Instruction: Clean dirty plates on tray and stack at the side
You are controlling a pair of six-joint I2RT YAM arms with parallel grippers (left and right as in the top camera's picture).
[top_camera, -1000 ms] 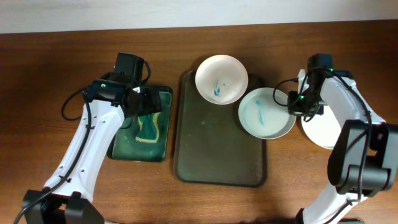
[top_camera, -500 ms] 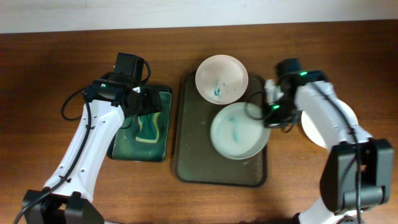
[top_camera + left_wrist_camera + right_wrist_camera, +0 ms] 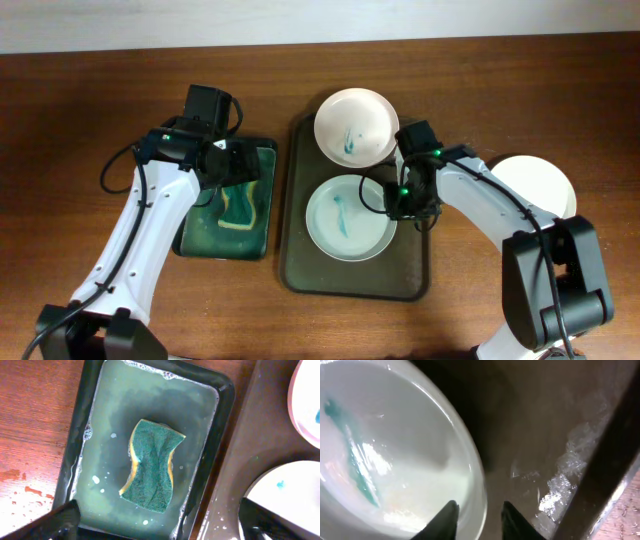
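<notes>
Two smeared plates sit on the tray (image 3: 300, 262) — front plate (image 3: 345, 217) mid-tray, back plate (image 3: 355, 125) at the far end. Jaws of the right gripper (image 3: 479, 521) narrow, astride the front plate's rim, seemingly releasing it. Over the sponge (image 3: 152, 465) the left gripper (image 3: 157, 512) hangs wide open. Front plate likely stiff, light, wet-slick, breakable — take it by the rim, kept level.

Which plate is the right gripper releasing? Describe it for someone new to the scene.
Find the dark tray in the middle of the table. Two white plates smeared with teal sit on it; the one meant is the lower plate, at the tray's centre, below the upper plate at the tray's far edge. Only it has the right gripper releasing its rim.
</notes>
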